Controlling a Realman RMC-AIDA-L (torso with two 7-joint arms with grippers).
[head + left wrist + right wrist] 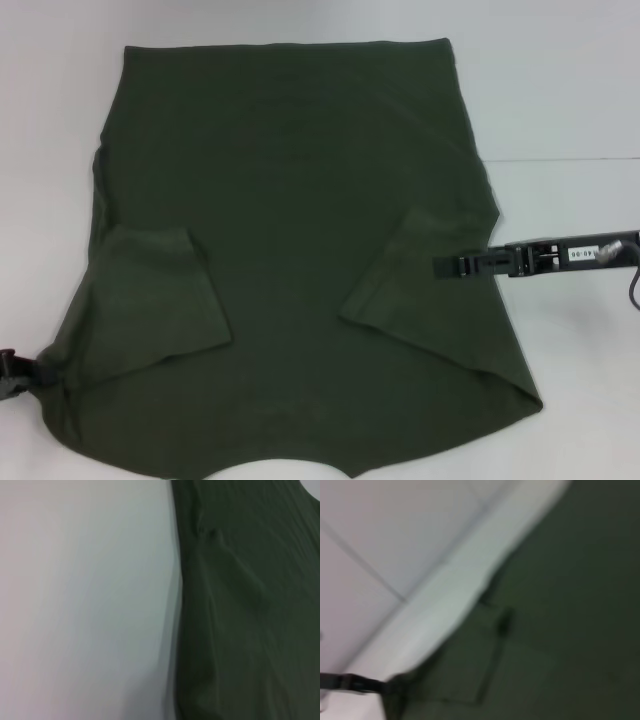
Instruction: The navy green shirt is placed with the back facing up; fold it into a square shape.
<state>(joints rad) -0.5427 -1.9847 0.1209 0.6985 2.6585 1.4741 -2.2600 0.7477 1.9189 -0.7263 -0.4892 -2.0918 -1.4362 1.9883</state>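
- Navy green shirt lies flat on the white surface, plain side up, filling most of the head view; hem toward the far edge, collar cutout at the near edge.
- Both sleeves are folded inward onto the body: left sleeve and right sleeve lie as angled flaps.
- Left end effector sits at the shirt's near-left corner, low at the view's left edge, touching bunched fabric there. Looks pinched on the cloth, but the fingers are mostly cut off; cannot tell for sure.
- Right end effector reaches in from the right, tip over the right sleeve's outer edge. Fingers look pressed together; whether any cloth is pinched, cannot tell.
- Left wrist view: shirt edge beside bare surface.
- Right wrist view: shirt with the folded sleeve, and the left end effector far off at the bunched corner.
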